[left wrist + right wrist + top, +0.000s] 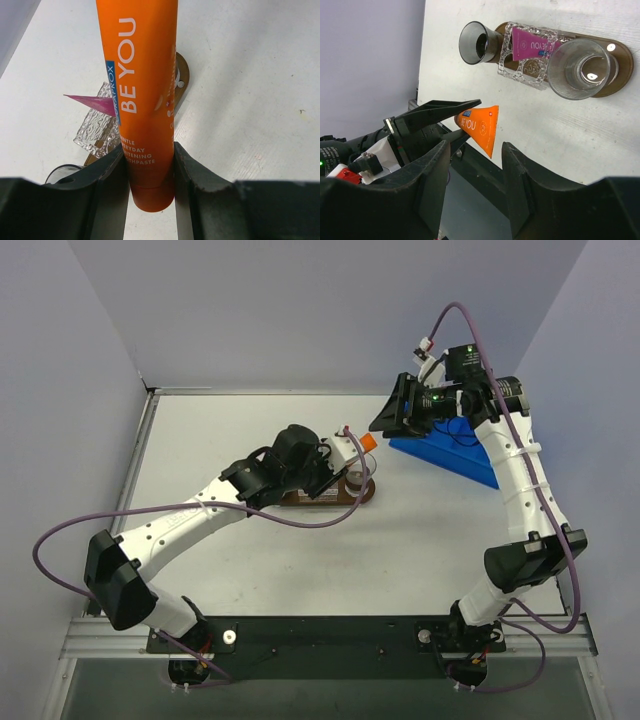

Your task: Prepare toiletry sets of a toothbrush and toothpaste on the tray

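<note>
The left pincer [149,165] is pinching the orange tube [142,90] of toothpaste near its round end. The tube's long axis runs straight out ahead of the jaws, so the flat end leads and the round end pokes back toward the wrist. It hangs in the air, touching nothing else.

The tray [181,75] lies just past and below the tube's far end. On it, slightly to the pincer's left, sits a clear textured dish [95,132] with the magenta tube [92,103] lying in it. The tray also carries a see-through cup [477,42] at each end, the dish between them and close against both.

The left arm is plainly the nearer one to the tray. The right pincer [475,165] is spread and empty, held high and well apart from the tray, over by the blue bin [450,455].

As I read it, the next move turns on handing the tube over to the right pincer. Its flat end will probably have to stay clear for that pincer to close on. Room is tight: the two cups flank the dish, so a knock to either is the likely slip later on. The pale worktop [250,100] around the tray looks flat and smooth.

No toothbrush shows in any view.
</note>
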Robot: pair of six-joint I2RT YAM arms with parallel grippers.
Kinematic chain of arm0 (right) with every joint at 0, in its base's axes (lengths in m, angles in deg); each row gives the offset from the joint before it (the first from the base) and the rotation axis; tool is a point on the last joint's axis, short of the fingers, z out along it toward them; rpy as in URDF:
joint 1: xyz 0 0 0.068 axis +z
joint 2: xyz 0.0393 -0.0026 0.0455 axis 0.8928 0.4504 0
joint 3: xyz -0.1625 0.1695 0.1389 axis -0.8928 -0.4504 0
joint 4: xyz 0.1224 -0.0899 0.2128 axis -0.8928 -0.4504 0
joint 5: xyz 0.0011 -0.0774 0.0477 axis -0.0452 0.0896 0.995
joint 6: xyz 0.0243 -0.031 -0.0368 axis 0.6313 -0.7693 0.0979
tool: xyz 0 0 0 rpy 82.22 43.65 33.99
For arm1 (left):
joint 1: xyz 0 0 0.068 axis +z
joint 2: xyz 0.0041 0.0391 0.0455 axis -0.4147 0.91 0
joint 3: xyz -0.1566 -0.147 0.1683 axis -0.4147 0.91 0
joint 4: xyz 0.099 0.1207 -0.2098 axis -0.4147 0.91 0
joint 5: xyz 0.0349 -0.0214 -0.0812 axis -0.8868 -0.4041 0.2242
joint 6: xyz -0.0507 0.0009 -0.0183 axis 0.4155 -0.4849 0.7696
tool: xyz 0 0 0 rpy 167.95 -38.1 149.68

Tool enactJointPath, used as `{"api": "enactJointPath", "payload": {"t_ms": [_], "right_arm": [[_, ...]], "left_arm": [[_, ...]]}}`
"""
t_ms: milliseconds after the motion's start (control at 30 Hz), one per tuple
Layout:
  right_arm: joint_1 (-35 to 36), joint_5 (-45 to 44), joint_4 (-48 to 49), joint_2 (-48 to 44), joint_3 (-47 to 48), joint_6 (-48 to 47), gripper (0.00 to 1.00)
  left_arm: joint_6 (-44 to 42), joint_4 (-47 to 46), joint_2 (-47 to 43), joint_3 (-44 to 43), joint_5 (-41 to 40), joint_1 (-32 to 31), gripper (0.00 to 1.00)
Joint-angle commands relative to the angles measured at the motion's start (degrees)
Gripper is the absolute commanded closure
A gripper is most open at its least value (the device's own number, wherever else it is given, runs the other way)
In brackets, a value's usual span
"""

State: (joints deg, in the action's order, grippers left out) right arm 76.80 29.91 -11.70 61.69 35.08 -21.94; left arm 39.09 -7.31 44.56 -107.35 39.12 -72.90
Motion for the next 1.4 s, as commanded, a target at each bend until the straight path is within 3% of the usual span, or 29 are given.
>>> {"api": "enactJointPath", "payload": {"t_ms": [0,267,1033,1233,1367], "right_arm": [[2.5,-0.5,-2.4,0.3,-0.5,-1.3,0.60],[4.0,0.7,-3.5,1.9,-1.2,-1.4,0.64],[1.9,-2.7,-5.6,1.8,-2.2,-3.4,0.61],[2.6,0.2,-5.5,3.1,-2.1,-2.7,0.64],[2.8,1.0,-5.3,3.5,-2.0,-2.3,0.73]], "left_arm": [[-0.5,-3.8,-2.9,-0.9,-0.8,-0.6,0.97],[0.2,-4.7,-3.1,-0.8,-2.7,-1.6,0.97],[1.8,-6.3,-3.5,-0.1,-4.2,-3.3,0.97],[1.9,-6.8,-3.1,-0.6,-4.9,-3.5,0.97],[1.9,-7.6,-2.9,-0.5,-5.0,-3.7,0.97]]}}
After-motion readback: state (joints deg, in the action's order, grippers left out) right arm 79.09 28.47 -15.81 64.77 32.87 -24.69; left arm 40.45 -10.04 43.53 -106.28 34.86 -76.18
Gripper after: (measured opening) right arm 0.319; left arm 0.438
